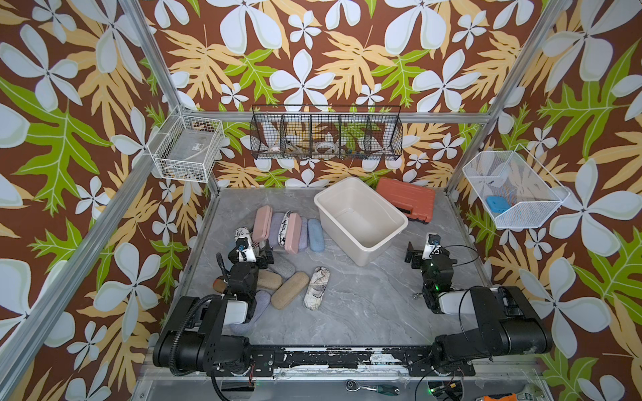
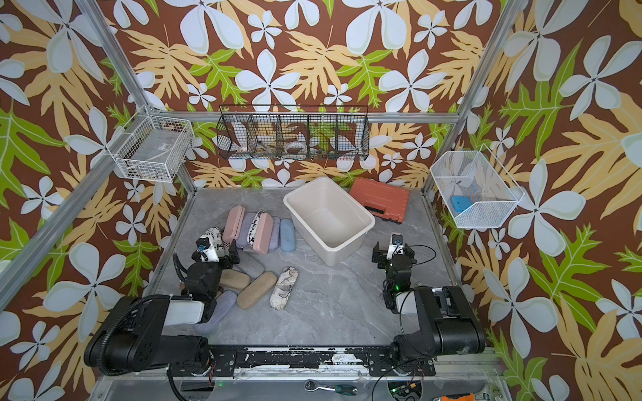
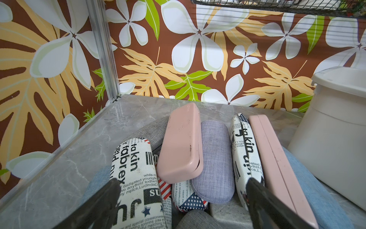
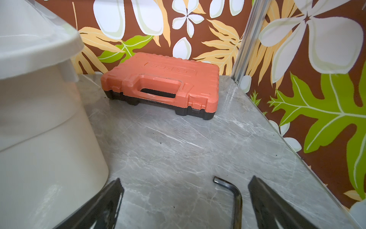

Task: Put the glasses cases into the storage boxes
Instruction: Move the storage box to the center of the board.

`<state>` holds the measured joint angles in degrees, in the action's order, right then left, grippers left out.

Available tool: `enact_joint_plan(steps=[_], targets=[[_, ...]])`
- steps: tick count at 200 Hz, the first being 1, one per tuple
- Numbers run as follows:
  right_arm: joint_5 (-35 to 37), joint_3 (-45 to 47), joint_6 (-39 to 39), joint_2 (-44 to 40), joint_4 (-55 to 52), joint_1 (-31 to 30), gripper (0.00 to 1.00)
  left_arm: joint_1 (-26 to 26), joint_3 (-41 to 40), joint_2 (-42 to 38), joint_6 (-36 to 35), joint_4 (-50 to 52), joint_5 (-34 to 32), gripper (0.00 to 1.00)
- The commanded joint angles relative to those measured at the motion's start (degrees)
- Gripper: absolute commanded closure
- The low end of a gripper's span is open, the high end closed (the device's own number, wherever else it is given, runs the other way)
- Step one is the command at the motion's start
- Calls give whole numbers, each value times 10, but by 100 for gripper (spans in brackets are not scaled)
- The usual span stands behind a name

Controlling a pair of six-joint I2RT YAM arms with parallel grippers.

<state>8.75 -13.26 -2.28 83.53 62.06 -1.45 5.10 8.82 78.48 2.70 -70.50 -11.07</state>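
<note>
Showing by rt tool (image 4: 185,180), wrist-only: hex key (image 4: 238,200)

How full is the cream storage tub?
Empty: the tub shows a bare floor in both top views; the glasses cases lie outside it.

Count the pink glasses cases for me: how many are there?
2. One pink case rests partly on the lavender case; the second pink case stands on edge beside a newspaper-print case. Others may be hidden beneath the left arm.
</note>
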Motion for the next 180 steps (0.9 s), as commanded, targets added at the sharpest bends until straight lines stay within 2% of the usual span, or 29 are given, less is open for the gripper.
enact_joint_plan(steps=[1, 103, 118, 126, 137, 156, 168, 180], targets=[[-4, -2, 2, 1, 5, 0, 0, 0, 0, 0, -6, -10, 4, 0], [-8, -2, 0, 1, 5, 3, 0, 0, 1, -1, 0, -9, -9, 0], [13, 4, -5, -11, 17, 3, 0, 1, 6, -44, 0, 29, -7, 0], [45, -13, -19, -38, -27, 2, 1, 2, 18, -92, -4, 90, 2, 0], [73, -61, -34, -81, -149, 3, 0, 5, 45, -162, 7, 183, -3, 0], [68, -122, -13, -131, -266, -3, 0, 5, 93, -264, 49, 292, 5, 0], [80, -167, -45, -168, -354, -10, 0, 5, 144, -306, 118, 361, -8, 0], [41, -218, -87, -204, -448, -13, 0, 5, 206, -329, 193, 439, -7, 0]])
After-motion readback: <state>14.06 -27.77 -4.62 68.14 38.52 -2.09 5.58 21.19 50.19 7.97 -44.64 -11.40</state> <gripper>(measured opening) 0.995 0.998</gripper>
